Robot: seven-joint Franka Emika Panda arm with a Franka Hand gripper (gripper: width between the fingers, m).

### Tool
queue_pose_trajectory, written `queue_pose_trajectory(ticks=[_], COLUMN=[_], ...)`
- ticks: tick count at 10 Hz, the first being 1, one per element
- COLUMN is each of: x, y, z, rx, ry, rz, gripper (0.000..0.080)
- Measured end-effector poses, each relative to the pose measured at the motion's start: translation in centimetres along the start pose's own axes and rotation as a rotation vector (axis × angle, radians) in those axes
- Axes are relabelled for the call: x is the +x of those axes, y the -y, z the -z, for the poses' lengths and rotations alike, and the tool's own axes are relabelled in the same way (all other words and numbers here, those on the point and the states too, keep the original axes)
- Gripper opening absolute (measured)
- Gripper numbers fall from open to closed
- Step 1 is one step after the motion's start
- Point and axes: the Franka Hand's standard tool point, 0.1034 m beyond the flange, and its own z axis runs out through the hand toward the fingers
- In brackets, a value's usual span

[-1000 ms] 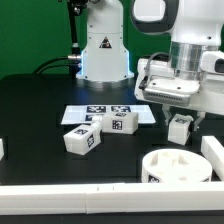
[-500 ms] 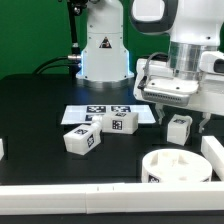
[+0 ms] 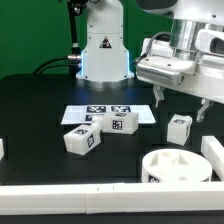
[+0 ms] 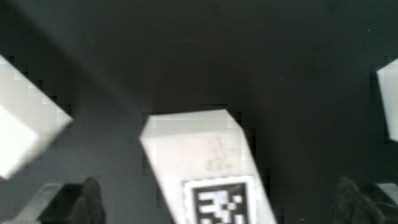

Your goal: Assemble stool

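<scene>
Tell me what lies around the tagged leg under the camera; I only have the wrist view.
Observer: That leg stands by itself on the black table. The jaws hang open above it, clear of it.
Operator: Locate the seat.
Observer: The round seat sits at the exterior view's lower right, in front of that leg and apart from it.
Operator: Count the other legs.
Observer: Two more lie toward the exterior view's left, by the marker board: the nearer leg and the farther leg.
</scene>
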Motion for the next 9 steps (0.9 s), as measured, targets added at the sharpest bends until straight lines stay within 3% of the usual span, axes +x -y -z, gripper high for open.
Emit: queue_pose_trajectory(ticks=[4,7,8,9], x=[0.0,-1.3,-1.3,-1.0], y=[0.1,0.6,0.6,0.5], z=[-0.2,0.6,0.6,0.6], rx=[0.005,0.048,0.056,0.048], ry=[-0.002,-0.025,-0.025,-0.031], rz=[-0.225,-0.732,-0.846,-0.871], gripper=[0.0649,0.0649,0.0649,0.0649])
